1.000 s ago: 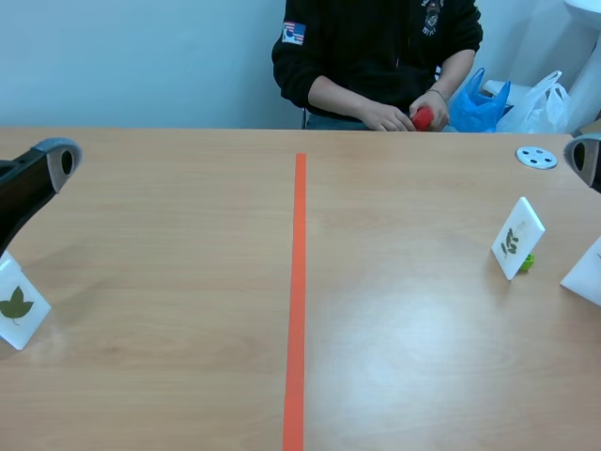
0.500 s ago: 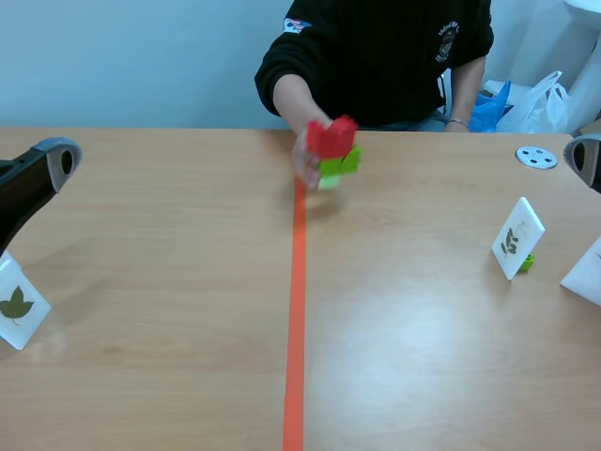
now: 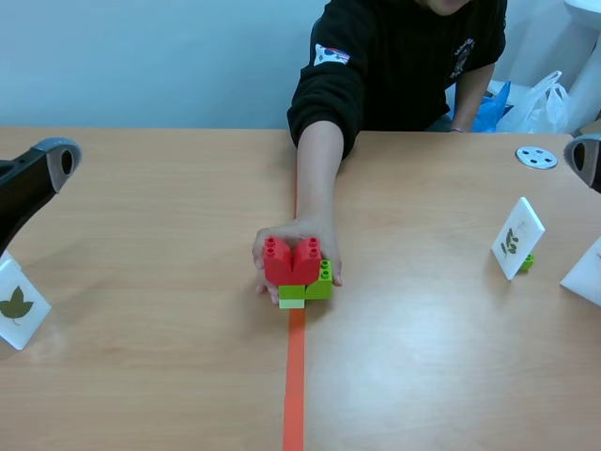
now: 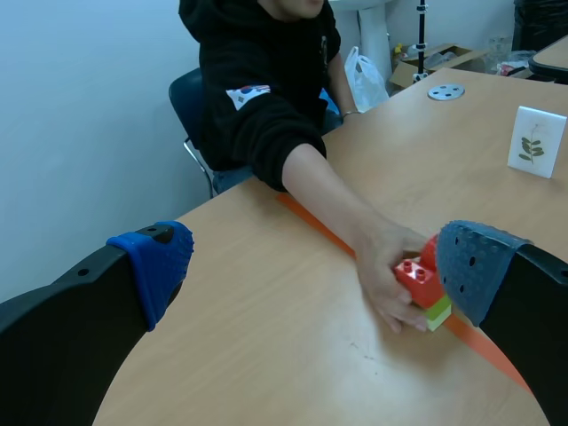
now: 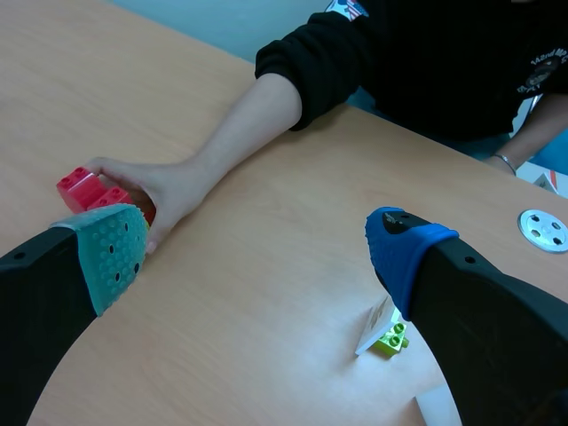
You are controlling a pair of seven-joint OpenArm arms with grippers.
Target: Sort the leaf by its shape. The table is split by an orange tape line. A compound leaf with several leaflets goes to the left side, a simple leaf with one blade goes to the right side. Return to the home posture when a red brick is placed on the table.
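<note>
Since the person's hand is setting a red brick down on the table, I read this as the cue for the home posture, not for a pick. The brick sits mid-table, right on the orange tape line, stacked on a green brick, with the hand wrapped around its far side and touching it.

From the left gripper the brick lies ahead and off toward the inner finger, partly hidden behind that pad in the left wrist view. From the right gripper it lies ahead on the opposite side, just past the greenish pad. With the brick on the dividing line between the two arms, I cannot say which is nearer. Both grippers are spread wide with nothing between the pads.

The red brick stands studs up, and its longer side seems to run across the tape, not along it. It points at neither arm.

Leaf cards stand at the edges. The left card shows a single lobed blade and sits close under the left arm. The right card shows a sprig of several leaflets, propped on a small green block near the right arm. A third card at the right edge does not show me its face.

My judgement: nothing needs gripping; the move ahead is a retreat, kept well apart from the outstretched forearm.
</note>
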